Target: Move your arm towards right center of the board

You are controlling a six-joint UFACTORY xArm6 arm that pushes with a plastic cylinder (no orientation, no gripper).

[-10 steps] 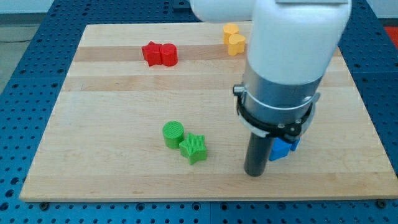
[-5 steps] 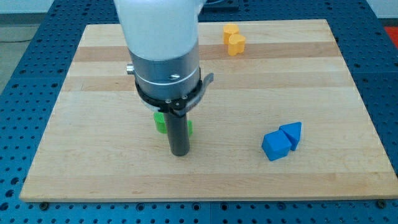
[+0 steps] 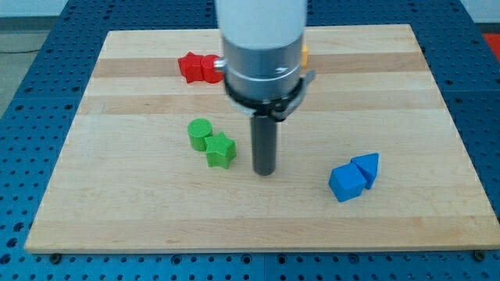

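Observation:
My tip (image 3: 266, 172) rests on the wooden board (image 3: 117, 203) near its middle, a little below centre. A green star block (image 3: 221, 150) lies just to its left, touching a green cylinder (image 3: 199, 133). A blue cube (image 3: 346, 183) and a blue triangular block (image 3: 366, 167) sit together to the tip's right, apart from it. The arm's body hides part of the board above the tip.
A red star block (image 3: 189, 66) and a red cylinder (image 3: 208, 69) sit together at the view's upper left, the cylinder partly behind the arm. A sliver of a yellow block (image 3: 305, 53) shows beside the arm at the top. Blue perforated table surrounds the board.
My tip swung left from beside the blue blocks to the green blocks, then moved right to the middle. The green blocks now sit slightly left and higher than at first.

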